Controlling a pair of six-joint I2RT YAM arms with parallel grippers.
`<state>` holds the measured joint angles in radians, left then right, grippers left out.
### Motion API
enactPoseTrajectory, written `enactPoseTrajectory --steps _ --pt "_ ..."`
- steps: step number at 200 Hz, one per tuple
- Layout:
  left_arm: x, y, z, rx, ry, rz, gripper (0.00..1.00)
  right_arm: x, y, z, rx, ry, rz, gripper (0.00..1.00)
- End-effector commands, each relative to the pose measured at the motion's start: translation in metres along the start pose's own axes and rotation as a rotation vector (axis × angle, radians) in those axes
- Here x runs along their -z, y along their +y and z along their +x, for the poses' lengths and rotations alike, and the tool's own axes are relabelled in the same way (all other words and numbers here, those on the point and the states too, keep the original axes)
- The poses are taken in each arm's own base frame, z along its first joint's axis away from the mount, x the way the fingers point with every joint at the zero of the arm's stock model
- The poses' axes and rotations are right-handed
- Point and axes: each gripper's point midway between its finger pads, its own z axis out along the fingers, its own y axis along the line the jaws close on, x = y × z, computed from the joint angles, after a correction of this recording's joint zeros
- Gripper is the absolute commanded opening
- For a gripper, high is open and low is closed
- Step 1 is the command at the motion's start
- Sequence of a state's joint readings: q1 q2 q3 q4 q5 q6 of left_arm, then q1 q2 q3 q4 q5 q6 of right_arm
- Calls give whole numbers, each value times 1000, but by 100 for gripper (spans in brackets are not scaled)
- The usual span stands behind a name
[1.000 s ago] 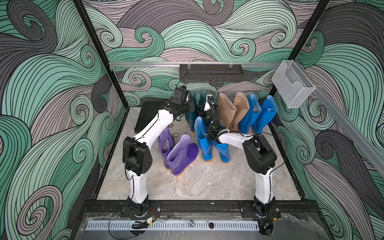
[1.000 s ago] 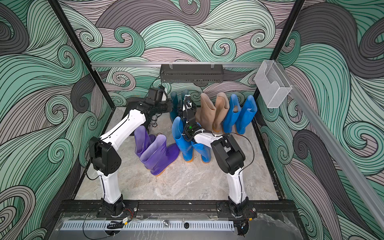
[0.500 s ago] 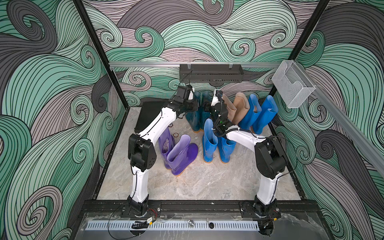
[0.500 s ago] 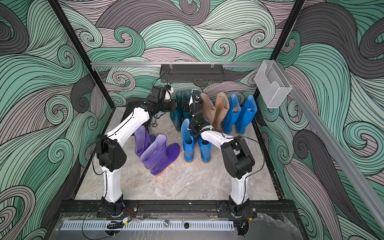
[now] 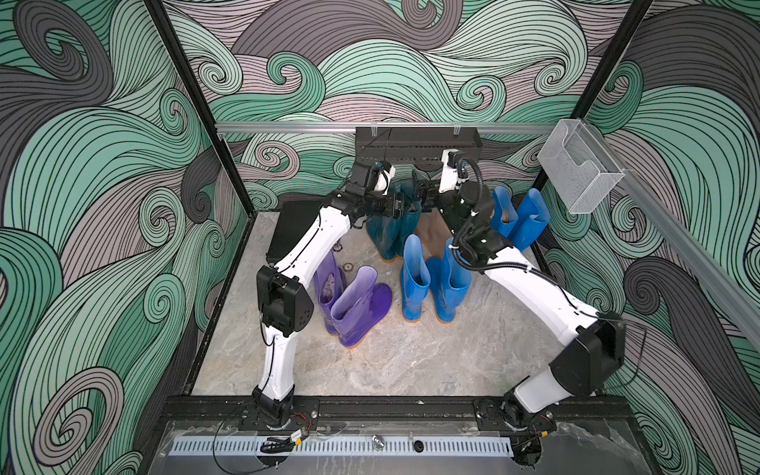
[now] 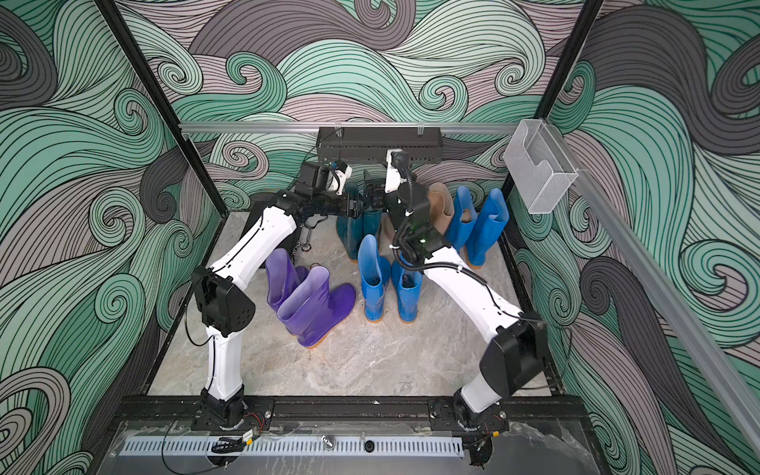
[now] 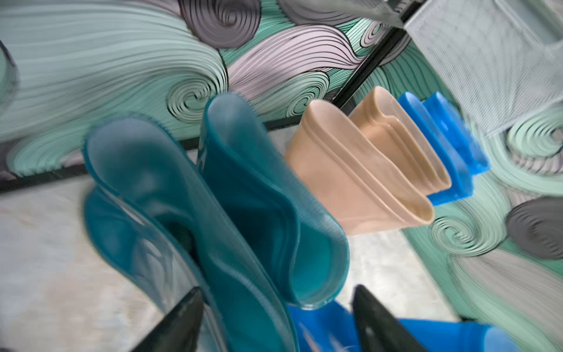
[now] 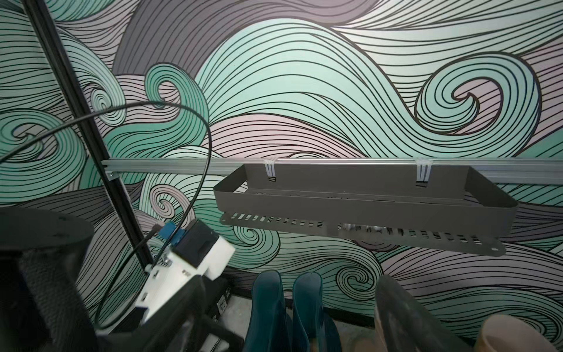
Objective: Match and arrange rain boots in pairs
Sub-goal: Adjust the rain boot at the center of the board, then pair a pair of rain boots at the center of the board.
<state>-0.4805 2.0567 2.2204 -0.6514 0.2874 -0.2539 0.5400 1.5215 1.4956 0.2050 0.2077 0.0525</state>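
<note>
Rain boots stand grouped by colour on the surface: teal boots at the upper middle of a top view, beige boots and a blue pair to their right, a second blue pair and purple boots nearer the centre. Both pincers hover over the teal tops, nearly nose to nose. The left pincer is spread wide with a teal shaft loose between its fingers; the right pincer looks spread too, and empty. My worry is that they bump, or that a finger hooks a soft teal rim while pulling out and tips it onto the beige ones. The right arm also hangs just above the centre blue pair. Only the left wrist view shows the beige pair whole. The top views hide most of it behind that arm, yet they alone show the purple ones, one tilted against the other.
</note>
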Motion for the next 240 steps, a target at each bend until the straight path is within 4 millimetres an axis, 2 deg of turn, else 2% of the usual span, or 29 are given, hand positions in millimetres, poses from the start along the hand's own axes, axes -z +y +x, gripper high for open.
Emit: enactPoseTrajectory --steps 1,22,36,55,84,95,98,104,122,137,162,190,221,240 --pt "71 -17 -28 -117 -61 -67 97 31 11 1 17 140 -101 87" --pt "111 -15 -27 -145 -62 -146 99 59 25 7 3 251 -209 86" --pt "138 -7 -15 -151 -23 -222 99 77 40 12 2 315 -304 85" --pt "170 4 16 -139 67 -301 99 103 66 32 42 433 -443 84" --pt "215 22 76 -68 181 -397 99 135 105 64 129 552 -610 82" --pt "228 27 96 -28 201 -415 99 144 116 73 145 587 -644 80" --pt "238 26 99 -18 184 -416 99 146 119 75 148 596 -650 81" --pt "248 28 106 5 178 -423 99 150 125 81 158 614 -668 81" --pt "264 33 129 74 192 -430 99 156 141 99 214 658 -697 80" --pt "268 37 143 143 213 -408 99 157 149 117 271 697 -708 79" --pt "261 44 161 239 255 -356 99 155 164 147 382 747 -742 77" --pt "258 48 167 290 265 -339 99 149 169 171 432 789 -752 72" --pt "235 35 172 303 297 -192 98 144 172 187 466 810 -766 69" --pt "223 35 177 289 316 -157 98 139 175 192 475 814 -769 70"
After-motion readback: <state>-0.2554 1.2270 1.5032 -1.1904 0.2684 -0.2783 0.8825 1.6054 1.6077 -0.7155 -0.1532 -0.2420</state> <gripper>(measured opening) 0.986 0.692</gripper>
